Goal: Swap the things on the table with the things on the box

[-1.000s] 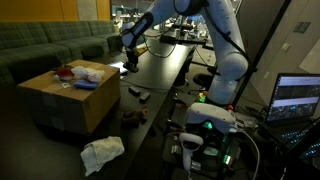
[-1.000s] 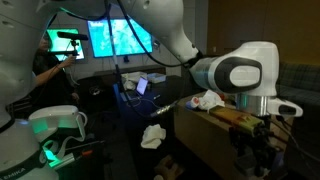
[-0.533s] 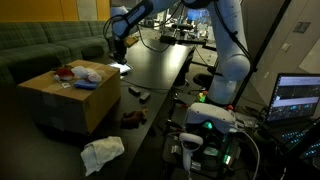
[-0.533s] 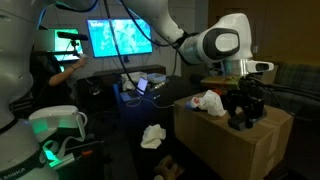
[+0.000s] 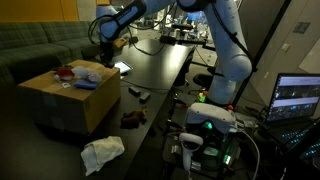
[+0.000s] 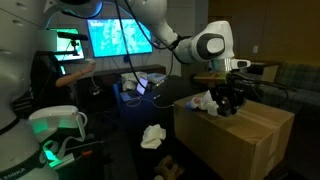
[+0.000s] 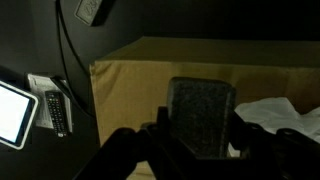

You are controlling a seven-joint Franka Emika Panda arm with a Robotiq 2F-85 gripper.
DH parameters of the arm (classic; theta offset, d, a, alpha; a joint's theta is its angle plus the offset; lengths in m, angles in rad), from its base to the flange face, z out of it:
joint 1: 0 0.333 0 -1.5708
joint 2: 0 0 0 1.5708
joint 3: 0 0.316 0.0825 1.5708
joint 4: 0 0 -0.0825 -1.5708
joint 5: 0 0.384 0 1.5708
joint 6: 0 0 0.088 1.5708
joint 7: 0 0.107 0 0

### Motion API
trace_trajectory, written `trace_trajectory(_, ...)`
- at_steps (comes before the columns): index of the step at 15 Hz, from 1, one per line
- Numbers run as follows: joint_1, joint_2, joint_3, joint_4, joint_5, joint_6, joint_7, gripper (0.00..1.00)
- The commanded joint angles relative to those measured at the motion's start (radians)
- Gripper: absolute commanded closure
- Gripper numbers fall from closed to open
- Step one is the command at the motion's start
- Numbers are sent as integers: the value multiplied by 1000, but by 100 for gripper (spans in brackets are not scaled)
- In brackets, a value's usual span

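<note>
box [image 7: 130, 75]: tan cardboard with a flat top, directly under and ahead of the gripper [image 7: 200, 128] in the wrist view. In both exterior views the gripper [image 5: 103, 52] [image 6: 228, 102] hangs over the box top, on the side nearest the table. It's clamped on a dark grey block [image 7: 200, 100], which stands upright between the fingers. Can't tell if the block touches the cardboard. A white cloth [image 7: 278, 112] lies on the box top just right of the gripper in the wrist view. In an exterior view a red item [image 5: 62, 72] and a blue item [image 5: 86, 85] also sit on the box, further from the arm than the gripper. table [image 5: 165, 62]: glossy black, beside the box and left of the gripper in the wrist view. A remote [image 7: 57, 112] and a lit screen [image 7: 12, 112] lie on it side by side. rag [image 5: 102, 152]: on the table, well below and apart from the gripper.
</note>
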Motion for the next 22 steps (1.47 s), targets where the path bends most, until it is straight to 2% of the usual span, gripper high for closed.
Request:
trace_trajectory(1,6,89,3,115,-14,-13,-2,68)
trace_trajectory(8,11,231,-8,270,-15,-38,3,68)
trace_trajectory(9,14,241,-13,276,-21,-34,8,65)
trace_trajectory(10,16,248,-18,290,-24,-38,11,26)
trace_trajectory(13,18,250,-28,317,-29,-39,19,3)
trace_trajectory(17,23,216,-38,336,-33,-26,27,0)
trace_trajectory(22,35,196,-10,387,-5,13,56,0)
